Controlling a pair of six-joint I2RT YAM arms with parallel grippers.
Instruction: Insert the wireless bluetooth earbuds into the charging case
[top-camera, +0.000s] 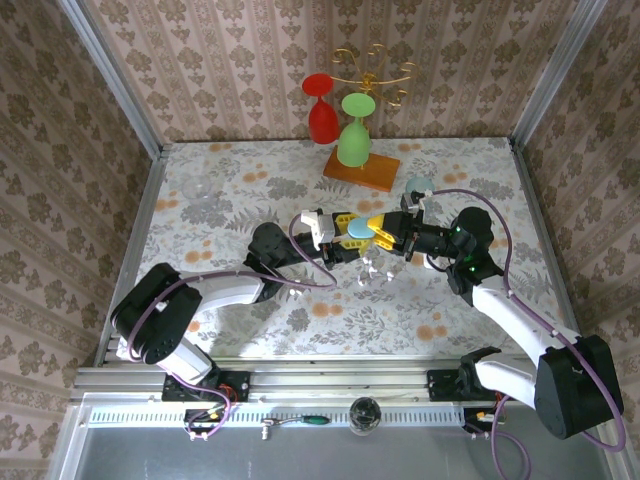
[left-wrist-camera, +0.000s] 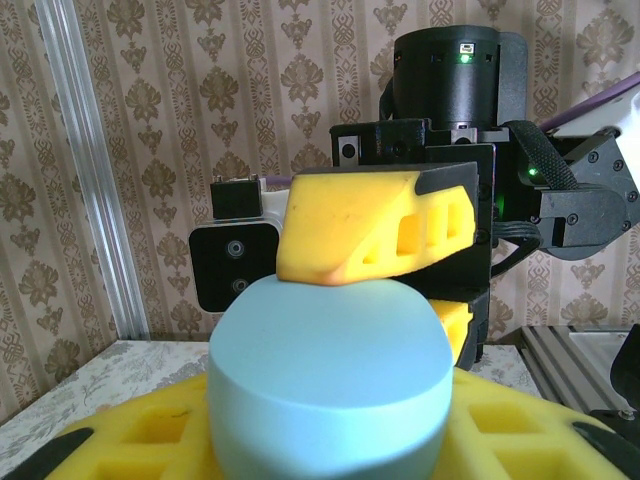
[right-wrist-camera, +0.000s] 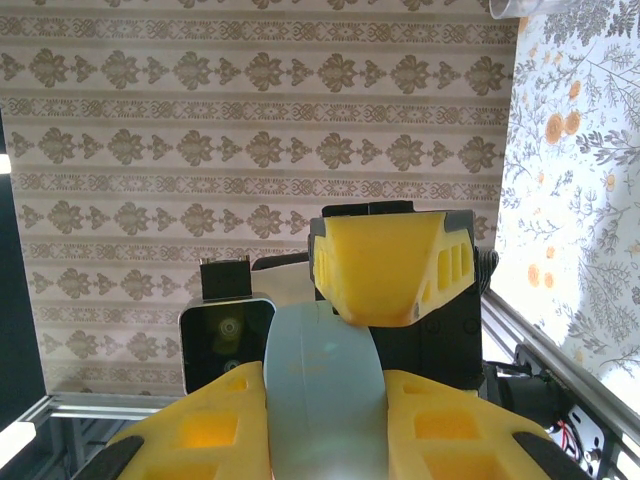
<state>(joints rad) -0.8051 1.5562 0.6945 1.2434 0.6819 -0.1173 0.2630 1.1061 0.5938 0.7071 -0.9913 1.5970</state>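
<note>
One charging case (top-camera: 357, 228), pale blue and rounded, hangs above the middle of the table (top-camera: 240, 320) in the top view, where the two arms meet. The left gripper (top-camera: 345, 238) comes in from the left of the frame and the right gripper (top-camera: 372, 230) from the right; only the right one is closed on the case, the left still part open around it.

In the left wrist view the case (left-wrist-camera: 330, 400) sits between that gripper's own yellow fingers (left-wrist-camera: 140, 440) along the bottom edge. A yellow finger of the right gripper (left-wrist-camera: 370, 225) presses on top of it.

In the right wrist view the case (right-wrist-camera: 325, 400) is seen edge-on between two yellow fingers (right-wrist-camera: 210, 430), with the left gripper's finger (right-wrist-camera: 385, 265) above. Its partner is hidden.

The earbuds (top-camera: 370, 270) lie on the table just below the grippers in the top view: roughly three tiny white pieces (too small to count surely).

A second pale blue round thing (top-camera: 418, 186) sits above the right gripper, partly cut off by it.

At the top centre are two goblets, one red (top-camera: 321, 110) and one green (top-camera: 354, 135), on a wooden base (top-camera: 362, 168). A clear glass (top-camera: 200, 190) shows faintly at the upper left.
</note>
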